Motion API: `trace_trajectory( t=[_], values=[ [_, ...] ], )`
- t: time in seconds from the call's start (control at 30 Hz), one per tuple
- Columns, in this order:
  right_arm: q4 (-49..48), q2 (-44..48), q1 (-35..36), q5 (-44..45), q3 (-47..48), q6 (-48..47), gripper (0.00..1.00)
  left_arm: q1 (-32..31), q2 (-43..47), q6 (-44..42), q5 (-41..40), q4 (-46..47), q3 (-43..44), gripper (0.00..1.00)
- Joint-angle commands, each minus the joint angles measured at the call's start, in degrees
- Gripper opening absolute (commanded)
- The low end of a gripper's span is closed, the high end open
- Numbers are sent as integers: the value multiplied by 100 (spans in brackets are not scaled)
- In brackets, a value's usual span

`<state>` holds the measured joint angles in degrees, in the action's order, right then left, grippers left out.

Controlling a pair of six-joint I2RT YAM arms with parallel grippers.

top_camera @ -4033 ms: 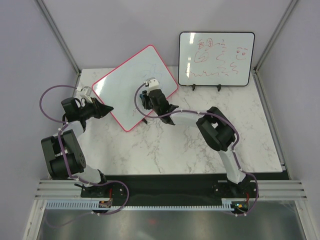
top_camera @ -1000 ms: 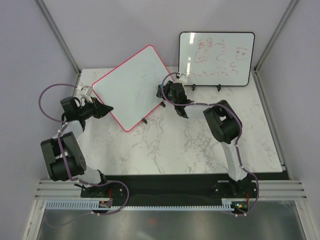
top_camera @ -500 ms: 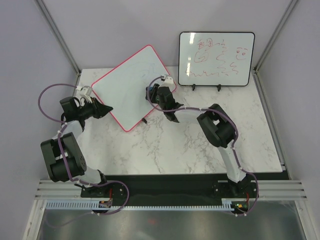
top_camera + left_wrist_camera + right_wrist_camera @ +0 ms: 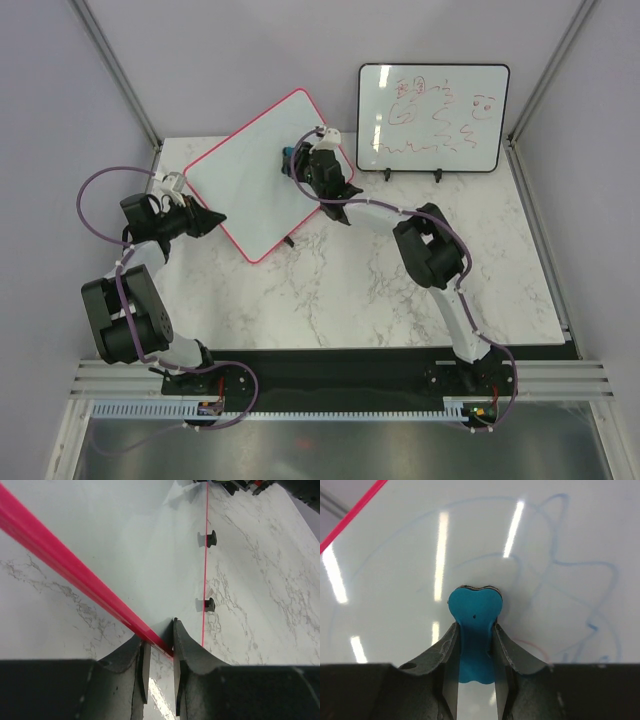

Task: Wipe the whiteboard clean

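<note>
Whiteboard (image 4: 262, 170) with pink frame, set askew over the rear left part of the bench (image 4: 330, 290), one corner toward the back wall. Left tool (image 4: 212, 219) is clamped on the pink frame at the board's left edge; the left wrist view shows both fingers (image 4: 142, 655) closed against the frame, and two small black feet (image 4: 210, 538) along the far edge. Right tool (image 4: 293, 160) reaches over the upper right area of the board, clamped on a blue eraser (image 4: 474, 611) whose rounded head presses on the white surface. Faint blue lines (image 4: 570, 580) and a trace of red loop around the eraser. A second board (image 4: 432, 118), black-framed with red writing, stands upright at the rear right, apart from both arms.
</note>
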<state>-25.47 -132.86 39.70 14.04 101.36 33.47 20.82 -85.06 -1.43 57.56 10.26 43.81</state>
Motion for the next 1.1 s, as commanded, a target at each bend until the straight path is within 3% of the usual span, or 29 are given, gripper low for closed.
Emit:
trace_trajectory(
  t=[0.0, 0.33, 0.53, 0.77, 1.07],
  values=[
    [699, -337, -322, 371, 165, 352, 0, -16, 191, -771, -140, 134, 163, 2],
    [464, 374, -552, 705, -1698, 933, 0, -17, 130, -850, -140, 81, 163, 2],
    [482, 322, -368, 555, -1269, 652, 0, -16, 94, -780, -114, 108, 198, 2],
    [500, -3, 134, 222, -100, 318, 0, -16, 147, -753, -131, 116, 198, 2],
    [613, 14, 117, 344, -150, 423, 0, -16, 147, -745, -140, 108, 215, 2]
  ],
)
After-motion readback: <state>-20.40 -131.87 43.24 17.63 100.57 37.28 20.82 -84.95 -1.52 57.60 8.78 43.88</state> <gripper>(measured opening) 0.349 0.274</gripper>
